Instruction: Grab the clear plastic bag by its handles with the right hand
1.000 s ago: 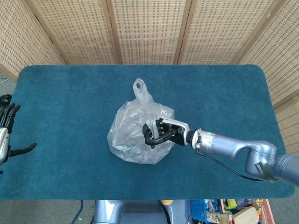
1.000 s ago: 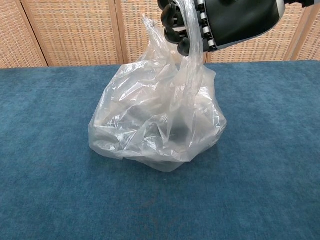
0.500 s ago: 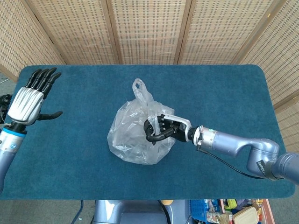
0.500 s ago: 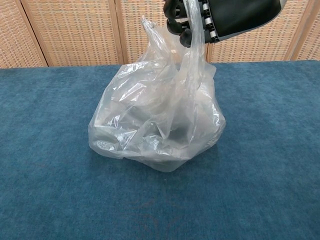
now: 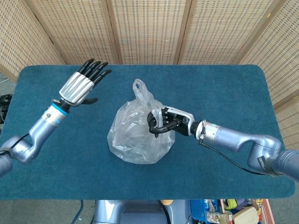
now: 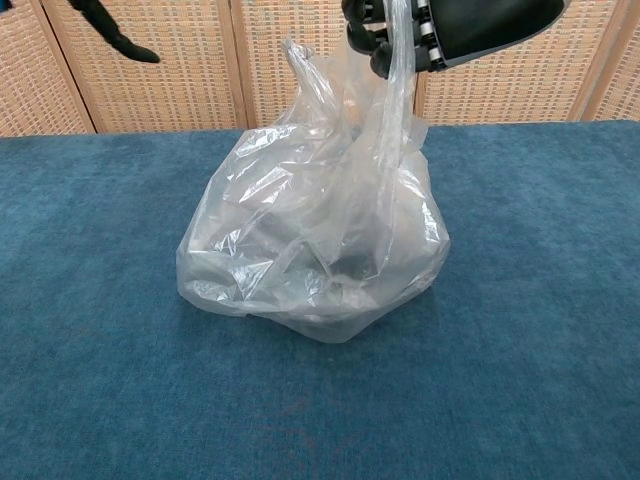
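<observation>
A clear plastic bag [image 5: 136,136] [image 6: 310,240] sits crumpled in the middle of the blue table [image 5: 224,88]. My right hand [image 5: 164,121] [image 6: 440,30] grips one of its handles, which runs taut down from the curled fingers [image 6: 378,45] into the bag. The other handle [image 5: 140,89] [image 6: 308,70] stands free at the bag's far side. My left hand [image 5: 83,84] hovers over the table's far left, fingers straight and apart, holding nothing. In the chest view only a dark tip of it [image 6: 115,38] shows at the top left.
Woven folding screens [image 5: 149,28] stand behind the table. A crate of small items [image 5: 233,212] lies on the floor below the table's near edge.
My left arm has swung level from the table's left edge and inward towards the bag. My right hand has lifted slightly, pulling the gripped handle tighter.
</observation>
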`<state>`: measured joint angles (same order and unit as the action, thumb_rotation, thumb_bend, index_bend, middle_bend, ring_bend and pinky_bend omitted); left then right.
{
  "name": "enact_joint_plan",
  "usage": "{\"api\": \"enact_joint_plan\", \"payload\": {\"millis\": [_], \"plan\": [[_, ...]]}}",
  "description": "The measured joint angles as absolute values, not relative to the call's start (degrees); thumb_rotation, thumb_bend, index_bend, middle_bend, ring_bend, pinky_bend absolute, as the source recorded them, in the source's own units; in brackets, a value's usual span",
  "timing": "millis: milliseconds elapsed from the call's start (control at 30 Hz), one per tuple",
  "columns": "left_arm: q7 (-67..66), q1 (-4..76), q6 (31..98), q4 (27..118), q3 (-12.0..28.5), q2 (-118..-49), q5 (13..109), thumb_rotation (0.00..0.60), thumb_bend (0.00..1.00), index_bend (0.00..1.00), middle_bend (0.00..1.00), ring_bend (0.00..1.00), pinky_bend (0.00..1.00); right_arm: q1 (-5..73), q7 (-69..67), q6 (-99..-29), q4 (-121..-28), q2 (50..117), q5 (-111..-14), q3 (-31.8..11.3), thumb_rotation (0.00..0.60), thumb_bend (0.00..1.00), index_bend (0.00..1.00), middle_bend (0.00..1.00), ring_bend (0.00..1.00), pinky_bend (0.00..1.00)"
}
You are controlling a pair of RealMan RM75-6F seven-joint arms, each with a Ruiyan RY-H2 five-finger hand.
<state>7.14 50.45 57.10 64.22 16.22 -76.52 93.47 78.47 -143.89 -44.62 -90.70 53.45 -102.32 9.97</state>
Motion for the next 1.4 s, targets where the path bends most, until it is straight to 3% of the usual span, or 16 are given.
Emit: {"api": "enact_joint_plan", "payload": {"millis": [367,533,600,767,900,1133,1400], "plan": [[1.94,60.03,51.76,52.51,17.99,-90.14,89.08,0.600,0.35,0.18,0.00,0.00,0.00,78.32,-145.51,-45.69,-88.28,53.67,-102.97,11.23,0.600,0.00,0.50,0.60,0.48,0.54],[-0.10,62.61,50.51,48.28,18.91,-94.73,85.94,0.600,0.35,0.23,0.00,0.00,0.00,78.22,-146.68,-46.28,-86.99,53.68,-103.36,12.13,0.600,0.00,0.50,0.60,0.48,0.54],[-0.60,63.59,49.82,46.53,19.12,-96.13,84.85,0.600,0.35,0.30,0.00,0.00,0.00,78.14,-147.12,-46.74,-86.61,53.64,-103.51,12.40,0.600,0.00,0.50,0.60,0.48,0.54],[-1.09,65.81,48.45,42.75,19.82,-99.87,82.19,0.600,0.36,0.62,0.00,0.00,0.01,78.15,-147.54,-47.33,-86.41,53.28,-103.95,13.04,0.600,0.00,0.50,0.60,0.48,0.54],[-0.88,66.97,49.76,40.19,20.52,-102.59,81.01,0.600,0.38,0.76,0.00,0.00,0.02,78.18,-147.54,-47.42,-86.46,52.97,-103.86,13.36,0.600,0.00,0.50,0.60,0.48,0.54],[2.97,67.12,53.43,38.33,20.67,-103.63,80.46,0.600,0.38,0.79,0.00,0.00,0.02,78.09,-147.35,-47.56,-86.57,52.54,-103.41,13.64,0.600,0.00,0.50,0.60,0.48,0.54],[9.46,62.81,61.62,41.64,17.99,-98.04,83.72,0.600,0.38,0.79,0.00,0.00,0.03,78.07,-146.87,-48.00,-87.19,52.11,-103.37,13.57,0.600,0.00,0.50,0.60,0.48,0.54]]}}
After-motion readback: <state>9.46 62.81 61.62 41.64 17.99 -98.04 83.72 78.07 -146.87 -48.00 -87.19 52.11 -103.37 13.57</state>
